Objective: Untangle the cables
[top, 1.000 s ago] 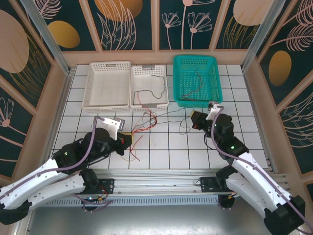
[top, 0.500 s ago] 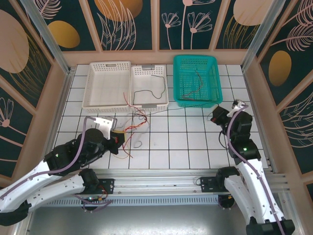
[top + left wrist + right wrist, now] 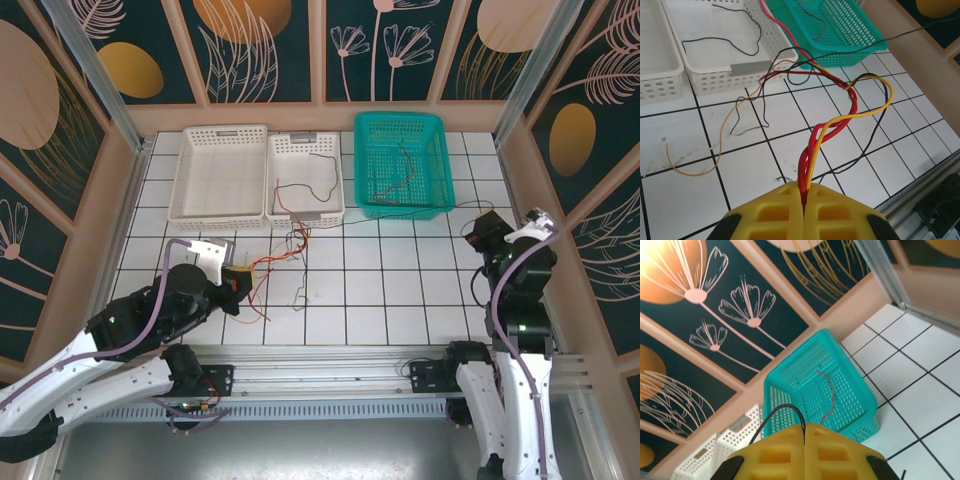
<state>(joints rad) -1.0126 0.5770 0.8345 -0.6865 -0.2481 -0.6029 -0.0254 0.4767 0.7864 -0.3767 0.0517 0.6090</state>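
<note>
Left gripper (image 3: pixel 804 196) clamped shut on the twisted thin red and yellow cables (image 3: pixel 832 126), tangled on the white tiled table (image 3: pixel 400 292); right gripper (image 3: pixel 804 430) pinched closed on a thin black cable (image 3: pixel 782 411), at the right.

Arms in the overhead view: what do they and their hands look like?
The left arm and right arm are white shells with black joints, a purple cable along each. The left hand and right hand have yellow fingers with moulded recesses.
</note>
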